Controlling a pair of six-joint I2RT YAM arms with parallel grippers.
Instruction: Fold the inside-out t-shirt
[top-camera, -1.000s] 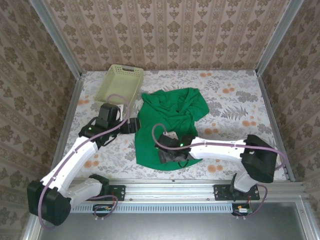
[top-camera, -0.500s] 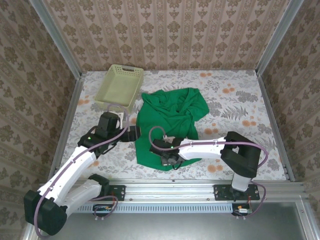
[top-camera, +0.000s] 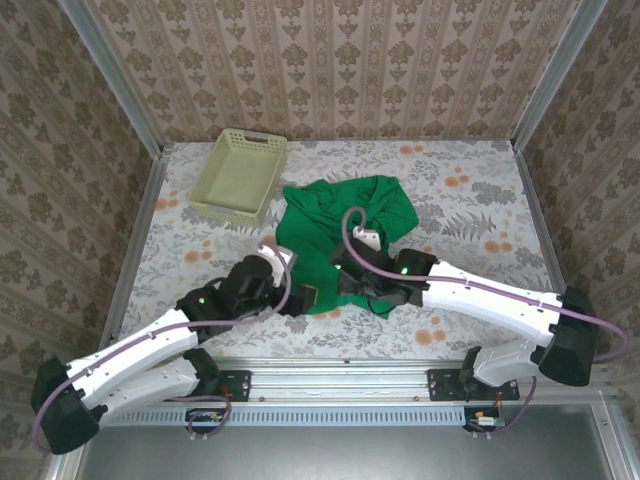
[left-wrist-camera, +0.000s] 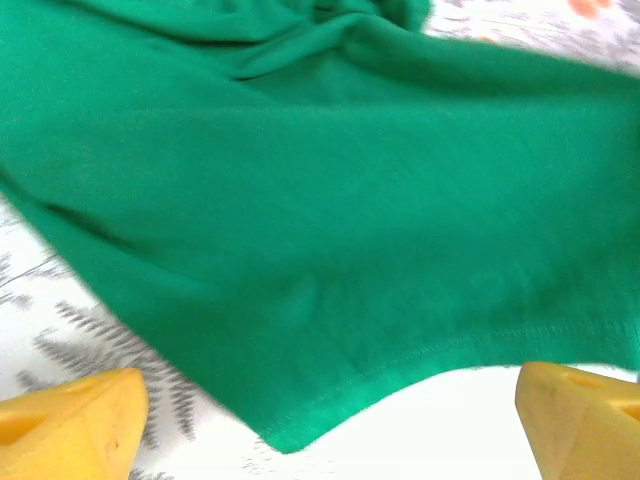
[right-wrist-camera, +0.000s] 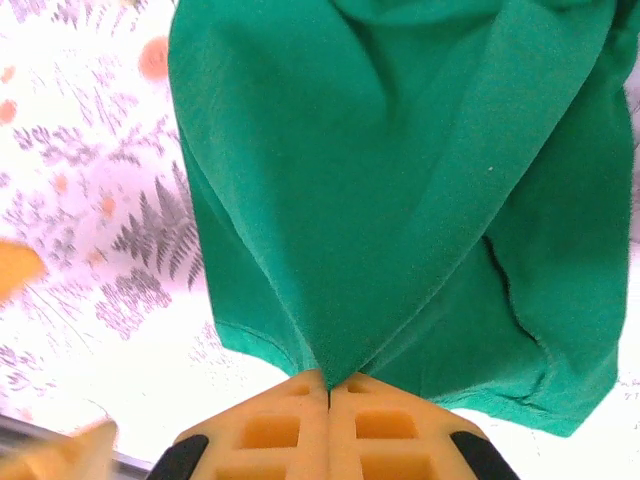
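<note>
The near hem of the green t-shirt (top-camera: 340, 215) has been lifted, pinched in the closed right gripper (right-wrist-camera: 328, 385); the wide-open, empty left gripper (left-wrist-camera: 332, 405) was brought alongside, presumably for spreading.

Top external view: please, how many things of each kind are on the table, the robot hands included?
Green t-shirt: 1
Pale yellow-green basket: 1
Robot hands: 2 (left hand, right hand)
Total: 4
</note>
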